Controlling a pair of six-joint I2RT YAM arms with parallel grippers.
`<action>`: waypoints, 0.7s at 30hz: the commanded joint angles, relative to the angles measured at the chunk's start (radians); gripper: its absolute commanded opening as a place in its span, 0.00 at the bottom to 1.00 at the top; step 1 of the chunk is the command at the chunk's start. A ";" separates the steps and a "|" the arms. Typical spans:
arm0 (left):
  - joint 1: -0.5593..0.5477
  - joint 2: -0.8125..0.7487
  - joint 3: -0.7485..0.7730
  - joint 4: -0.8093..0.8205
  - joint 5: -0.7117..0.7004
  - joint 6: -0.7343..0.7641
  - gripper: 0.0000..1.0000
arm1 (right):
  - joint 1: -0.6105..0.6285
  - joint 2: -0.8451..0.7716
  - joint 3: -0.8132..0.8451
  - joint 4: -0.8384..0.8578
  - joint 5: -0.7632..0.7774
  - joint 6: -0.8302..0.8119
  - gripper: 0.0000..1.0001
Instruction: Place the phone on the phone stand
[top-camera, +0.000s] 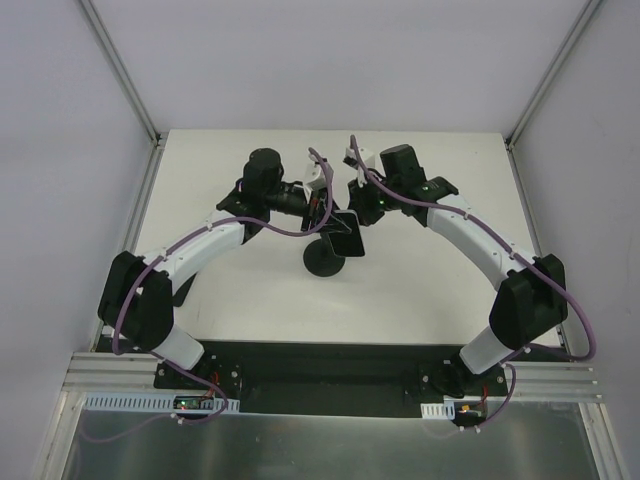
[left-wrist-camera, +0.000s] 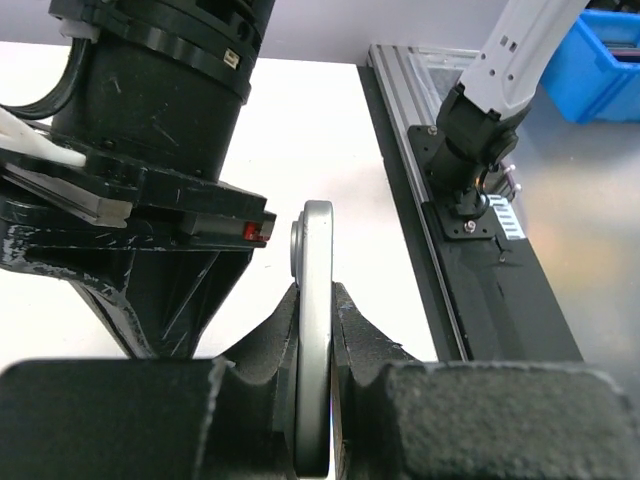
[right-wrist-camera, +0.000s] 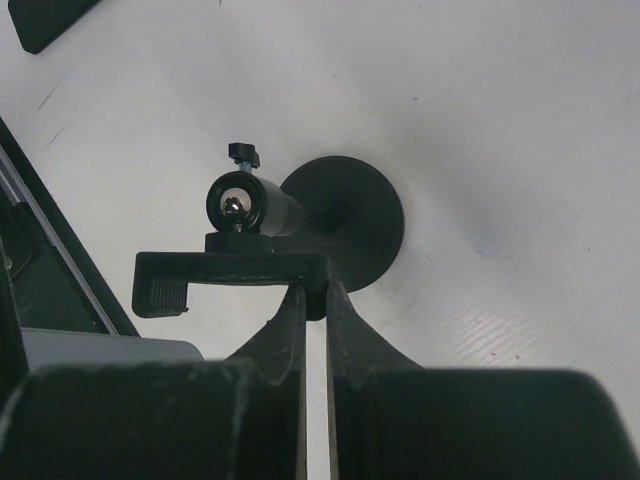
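The phone is a dark slab held tilted above the table at mid-centre. My left gripper is shut on it. In the left wrist view the phone shows edge-on as a silver rim clamped between my left gripper's two pads. The phone stand is black, with a round base, a ball joint and a flat clamp bracket. My right gripper is shut on the right end of that bracket; it also shows in the top view, right beside the phone.
The white table is walled in by white panels and metal posts. A black strip and aluminium rail run along the near edge with the right arm's base. A blue bin lies beyond it. A grey edge lies left of my right fingers.
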 joint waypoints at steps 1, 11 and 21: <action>-0.002 -0.034 0.101 -0.137 0.041 0.193 0.00 | -0.001 -0.019 0.056 0.004 -0.092 -0.019 0.01; 0.002 0.087 0.227 -0.216 0.129 0.204 0.00 | 0.000 -0.025 0.051 -0.011 -0.134 -0.053 0.01; 0.022 0.143 0.254 -0.305 0.135 0.247 0.00 | -0.004 -0.037 0.044 -0.014 -0.148 -0.069 0.00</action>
